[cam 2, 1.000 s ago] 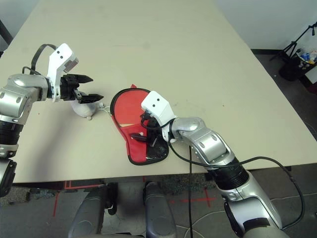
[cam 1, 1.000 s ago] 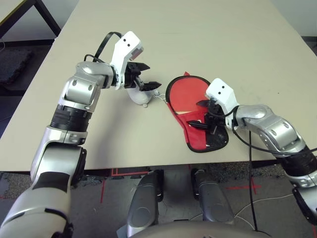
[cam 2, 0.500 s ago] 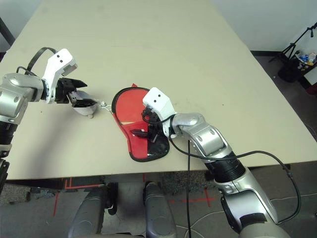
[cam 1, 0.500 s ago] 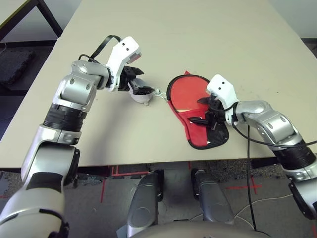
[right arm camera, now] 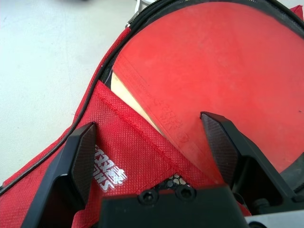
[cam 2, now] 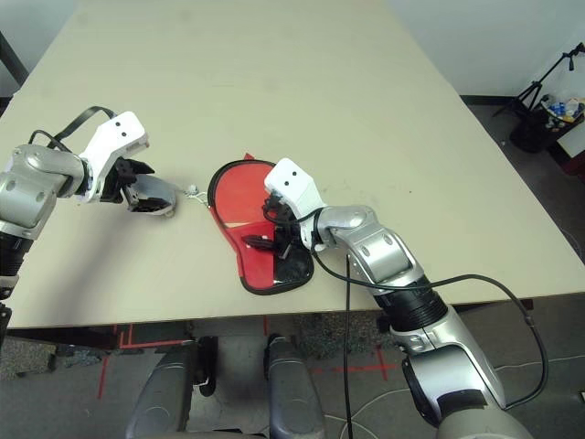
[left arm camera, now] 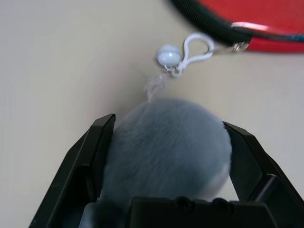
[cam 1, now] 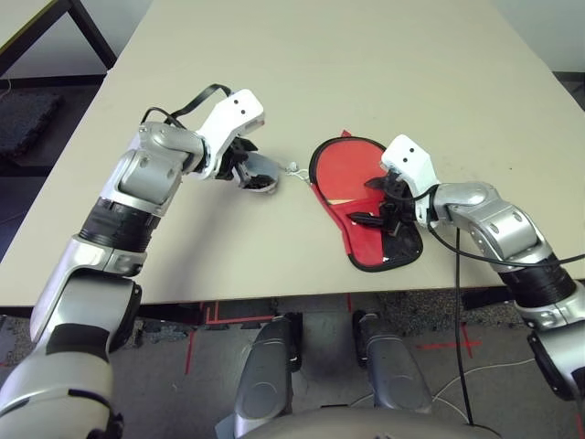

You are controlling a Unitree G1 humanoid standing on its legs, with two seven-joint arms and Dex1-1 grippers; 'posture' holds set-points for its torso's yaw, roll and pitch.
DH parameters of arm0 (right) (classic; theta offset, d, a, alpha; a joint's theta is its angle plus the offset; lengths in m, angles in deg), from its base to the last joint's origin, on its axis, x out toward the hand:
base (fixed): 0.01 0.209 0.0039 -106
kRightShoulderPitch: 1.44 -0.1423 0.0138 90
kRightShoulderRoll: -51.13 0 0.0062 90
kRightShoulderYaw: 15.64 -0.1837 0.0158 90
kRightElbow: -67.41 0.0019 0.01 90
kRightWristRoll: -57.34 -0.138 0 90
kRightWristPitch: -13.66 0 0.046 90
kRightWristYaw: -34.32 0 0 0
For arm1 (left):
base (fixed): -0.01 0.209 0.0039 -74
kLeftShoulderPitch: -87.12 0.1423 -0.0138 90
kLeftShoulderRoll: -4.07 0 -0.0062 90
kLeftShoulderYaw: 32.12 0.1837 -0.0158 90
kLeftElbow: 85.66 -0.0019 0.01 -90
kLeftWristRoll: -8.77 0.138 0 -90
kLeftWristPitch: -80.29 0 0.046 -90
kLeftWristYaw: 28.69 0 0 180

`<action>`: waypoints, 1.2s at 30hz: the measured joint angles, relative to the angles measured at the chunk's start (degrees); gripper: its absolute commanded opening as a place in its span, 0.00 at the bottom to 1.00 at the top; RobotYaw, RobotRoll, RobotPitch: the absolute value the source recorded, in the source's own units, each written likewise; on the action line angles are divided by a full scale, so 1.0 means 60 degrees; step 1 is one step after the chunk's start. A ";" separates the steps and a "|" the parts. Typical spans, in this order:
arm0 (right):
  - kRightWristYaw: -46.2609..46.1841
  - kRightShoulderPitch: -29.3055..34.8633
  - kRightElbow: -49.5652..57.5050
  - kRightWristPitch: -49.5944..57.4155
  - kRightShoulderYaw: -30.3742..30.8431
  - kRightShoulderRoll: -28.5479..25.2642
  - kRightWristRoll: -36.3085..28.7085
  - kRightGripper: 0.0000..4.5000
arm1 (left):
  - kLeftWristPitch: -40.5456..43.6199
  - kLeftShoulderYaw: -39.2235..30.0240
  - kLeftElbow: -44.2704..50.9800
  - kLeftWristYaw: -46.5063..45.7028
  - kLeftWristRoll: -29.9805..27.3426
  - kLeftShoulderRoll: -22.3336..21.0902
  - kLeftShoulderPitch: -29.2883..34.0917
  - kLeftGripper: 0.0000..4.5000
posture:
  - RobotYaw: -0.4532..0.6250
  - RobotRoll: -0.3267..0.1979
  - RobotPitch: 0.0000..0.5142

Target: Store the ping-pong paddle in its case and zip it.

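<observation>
On the beige worktop [cam 1: 384, 64] the red fabric paddle-shaped case with black zip edging [cam 1: 366, 249] lies near the front edge, at about five o'clock from the worktop's middle. Its flap is folded open, and the flat ping-pong paddle with a round red rubber face [cam 1: 352, 174] sits inside, the round face toward twelve o'clock and a strip of pale wood [right arm camera: 128, 97] showing where the case's red panel with a small white logo [right arm camera: 107, 168] covers the handle end.

The right gripper [cam 1: 377, 208] hangs over the case's narrow end, its black jaws spread wide with one finger [right arm camera: 78, 159] above the logo panel and the other [right arm camera: 221, 142] above the red rubber; they grasp nothing.

At nine o'clock from the case, the light grey fluffy pom-pom [left arm camera: 168, 147] rests on the worktop, joined to the zip edging by a small white bead and loop [left arm camera: 190, 50]. The left gripper [cam 1: 245, 171] has its jaws wide apart on either side of the pom-pom, each finger [left arm camera: 92, 156] just beside the fluff.
</observation>
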 measured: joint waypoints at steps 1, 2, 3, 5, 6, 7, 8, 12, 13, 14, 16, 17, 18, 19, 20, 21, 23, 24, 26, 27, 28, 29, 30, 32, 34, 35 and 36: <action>0.0000 0.0000 -0.0003 0.0000 -0.0001 0.0024 0.0022 1.00 | -0.0027 0.0044 -0.0099 -0.0025 0.0046 0.0022 -0.0001 1.00 | 0.40 0.62 0.44; 0.0000 -0.0001 -0.0008 0.0000 -0.0006 0.0044 0.0027 1.00 | -0.0038 0.0093 -0.0152 -0.0040 0.0109 0.0026 -0.0002 0.91 | 0.40 0.62 0.44; 0.0000 -0.0001 -0.0015 0.0000 -0.0014 0.0066 0.0036 1.00 | -0.0045 0.0111 -0.0214 -0.0058 0.0171 0.0048 -0.0007 0.86 | 0.40 0.62 0.44; -0.0001 -0.0003 -0.0036 0.0001 -0.0033 0.0119 0.0086 1.00 | -0.0061 0.0110 -0.0288 -0.0095 0.0253 0.0147 -0.0034 0.72 | 0.40 0.62 0.44; -0.0001 -0.0008 -0.0039 0.0000 -0.0039 0.0137 0.0120 1.00 | -0.0095 0.0111 -0.0327 -0.0116 0.0320 0.0196 -0.0061 0.65 | 0.40 0.62 0.44; -0.0001 -0.0015 -0.0047 0.0000 -0.0044 0.0152 0.0151 1.00 | -0.0208 0.0134 -0.0437 -0.0127 0.0394 0.0224 -0.0144 0.59 | 0.40 0.62 0.44; -0.0001 -0.0020 -0.0053 0.0000 -0.0049 0.0166 0.0181 1.00 | -0.0315 0.0163 -0.0533 -0.0117 0.0429 0.0224 -0.0228 0.53 | 0.40 0.62 0.44; 0.0000 -0.0036 -0.0084 -0.0001 -0.0082 0.0224 0.0278 1.00 | -0.0712 0.0202 -0.0977 -0.0028 0.0648 0.0276 -0.0723 0.28 | 0.40 0.62 0.44; 0.0000 -0.0036 -0.0082 -0.0001 -0.0083 0.0228 0.0282 1.00 | -0.0789 0.0202 -0.1077 0.0032 0.0697 0.0299 -0.0834 0.22 | 0.40 0.62 0.43; 0.0000 -0.0038 -0.0081 0.0000 -0.0085 0.0230 0.0288 1.00 | -0.0878 0.0202 -0.1177 0.0081 0.0740 0.0337 -0.0943 0.17 | 0.40 0.62 0.43; 0.0000 -0.0050 -0.0082 0.0000 -0.0088 0.0239 0.0309 1.00 | -0.1076 0.0206 -0.1438 0.0126 0.0802 0.0394 -0.1209 0.13 | 0.40 0.62 0.43; -0.0001 -0.0052 -0.0084 0.0000 -0.0089 0.0246 0.0317 1.00 | -0.1190 0.0206 -0.1589 0.0120 0.0824 0.0436 -0.1341 0.12 | 0.39 0.62 0.43; -0.0002 -0.0054 -0.0088 0.0001 -0.0093 0.0253 0.0329 1.00 | -0.1380 0.0204 -0.1938 0.0065 0.0876 0.0543 -0.1572 0.12 | 0.39 0.62 0.42; -0.0012 -0.0059 -0.0090 0.0002 -0.0094 0.0267 0.0349 1.00 | -0.1585 0.0205 -0.2268 -0.0036 0.0982 0.0677 -0.1781 0.12 | 0.39 0.62 0.42; -0.0021 -0.0064 -0.0090 0.0002 -0.0094 0.0289 0.0378 1.00 | -0.1809 0.0206 -0.2623 -0.0133 0.1082 0.0809 -0.1981 0.12 | 0.39 0.62 0.42; -0.0029 -0.0064 -0.0085 0.0001 -0.0091 0.0299 0.0396 1.00 | -0.2016 0.0209 -0.2974 -0.0218 0.1171 0.0919 -0.2158 0.12 | 0.39 0.62 0.42; -0.0029 -0.0076 -0.0052 0.0002 -0.0061 0.0300 0.0460 1.00 | -0.2491 0.0231 -0.3737 -0.0398 0.1290 0.1191 -0.2515 0.12 | 0.38 0.62 0.42; -0.0023 -0.0093 -0.0006 0.0008 -0.0014 0.0300 0.0527 1.00 | -0.2742 0.0244 -0.4133 -0.0477 0.1425 0.1328 -0.2674 0.12 | 0.38 0.62 0.43; -0.0006 -0.0131 0.0070 0.0061 0.0084 0.0298 0.0598 1.00 | -0.3105 0.0250 -0.4714 -0.0594 0.1546 0.1538 -0.2856 0.12 | 0.38 0.62 0.42; 0.0034 -0.0173 0.0099 0.0119 0.0143 0.0282 0.0646 1.00 | -0.3313 0.0271 -0.5092 -0.0658 0.1623 0.1691 -0.3010 0.12 | 0.38 0.62 0.42; 0.0060 -0.0226 0.0118 0.0175 0.0192 0.0261 0.0691 1.00 | -0.3467 0.0281 -0.5335 -0.0689 0.1661 0.1792 -0.3110 0.12 | 0.37 0.62 0.43; 0.0101 -0.0289 0.0141 0.0243 0.0271 0.0217 0.0729 1.00 | -0.3659 0.0290 -0.5653 -0.0759 0.1721 0.1942 -0.3264 0.12 | 0.37 0.62 0.43; 0.0141 -0.0342 0.0165 0.0334 0.0331 0.0188 0.0762 1.00 | -0.3807 0.0294 -0.5878 -0.0807 0.1812 0.2047 -0.3380 0.12 | 0.37 0.62 0.43; 0.0211 -0.0435 0.0217 0.0602 0.0455 0.0112 0.0796 1.00 | -0.4096 0.0299 -0.6376 -0.0930 0.1898 0.2257 -0.3619 0.12 | 0.37 0.62 0.43; 0.0280 -0.0551 0.0309 0.0841 0.0561 0.0037 0.0835 1.00 | -0.4343 0.0301 -0.6853 -0.1039 0.1976 0.2460 -0.3858 0.12 | 0.37 0.62 0.43; 0.0319 -0.0595 0.0360 0.0975 0.0615 -0.0008 0.0867 1.00 | -0.4437 0.0300 -0.7044 -0.1104 0.2007 0.2554 -0.3969 0.12 | 0.36 0.62 0.44; 0.0348 -0.0623 0.0415 0.1115 0.0669 -0.0040 0.0894 1.00 | -0.4539 0.0300 -0.7222 -0.1178 0.2033 0.2626 -0.4085 0.12 | 0.36 0.62 0.44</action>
